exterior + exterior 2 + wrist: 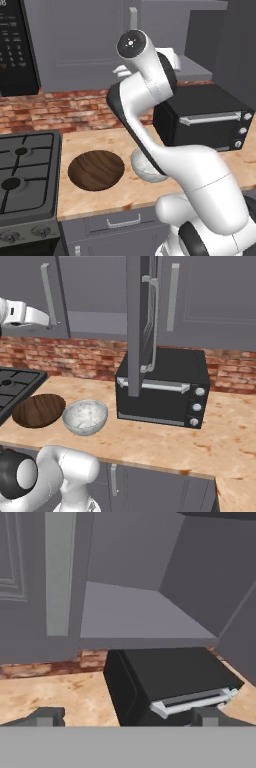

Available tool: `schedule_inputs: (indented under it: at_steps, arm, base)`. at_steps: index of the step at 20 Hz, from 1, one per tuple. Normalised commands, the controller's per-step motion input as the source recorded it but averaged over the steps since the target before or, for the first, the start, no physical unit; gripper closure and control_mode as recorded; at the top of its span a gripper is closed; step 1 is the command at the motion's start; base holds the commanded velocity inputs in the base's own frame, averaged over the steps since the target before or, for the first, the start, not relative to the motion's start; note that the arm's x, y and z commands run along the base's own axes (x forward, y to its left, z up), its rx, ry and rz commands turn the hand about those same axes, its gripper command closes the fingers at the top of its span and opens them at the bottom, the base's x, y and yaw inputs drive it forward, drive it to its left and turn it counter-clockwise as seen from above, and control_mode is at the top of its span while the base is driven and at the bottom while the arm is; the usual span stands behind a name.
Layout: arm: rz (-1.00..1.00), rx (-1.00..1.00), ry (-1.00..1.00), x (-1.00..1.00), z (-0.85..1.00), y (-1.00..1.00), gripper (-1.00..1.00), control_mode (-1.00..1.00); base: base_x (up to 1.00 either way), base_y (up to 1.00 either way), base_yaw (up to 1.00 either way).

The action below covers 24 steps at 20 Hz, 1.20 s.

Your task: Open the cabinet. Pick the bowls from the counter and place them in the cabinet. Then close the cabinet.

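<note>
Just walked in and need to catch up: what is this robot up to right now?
The gripper is open and empty, raised in front of the cabinet, whose right door stands swung open over the toaster oven. The wooden bowl and the marble bowl sit on the counter, not yet picked.

Gripper point(125, 717) jaws wide apart, nothing between fingertips. Ahead of it: cabinet point(145, 612) interior open, bare shelf floor free. Closed left door with bar handle point(59, 572) stands just left of opening. Swung-out right door point(136, 326) projects edge-on over counter point(165, 443), narrowing approach from that side. Below gripper: black toaster oven point(170, 677) sits directly under opening, top surface unoccupied. Lower left of gripper: wooden bowl point(96, 170) and marble bowl point(85, 417) just beside each other, open counter around both.
</note>
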Motion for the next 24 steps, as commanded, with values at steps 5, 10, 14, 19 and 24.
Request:
schedule_inputs:
  at_steps: [5,10,14,19,24]
  arm:
    - [0.11,0.03,-0.02,0.49,0.16,0.12,-1.00,-1.00]
    - [0.09,0.01,-0.05,0.38,0.05,0.14,-1.00,-1.00]
    - [0.08,0.02,-0.02,0.43,0.00,0.06,-1.00,-1.00]
    - [0.07,0.02,0.00,0.48,0.01,0.01,-1.00,-1.00]
    - [0.05,0.02,-0.03,0.41,0.00,0.09,-1.00,-1.00]
  base:
    - [0.00,0.00,0.00]
    - [0.00,0.00,0.00]
    - [0.00,0.00,0.00]
    - [0.00,0.00,0.00]
    - [0.00,0.00,0.00]
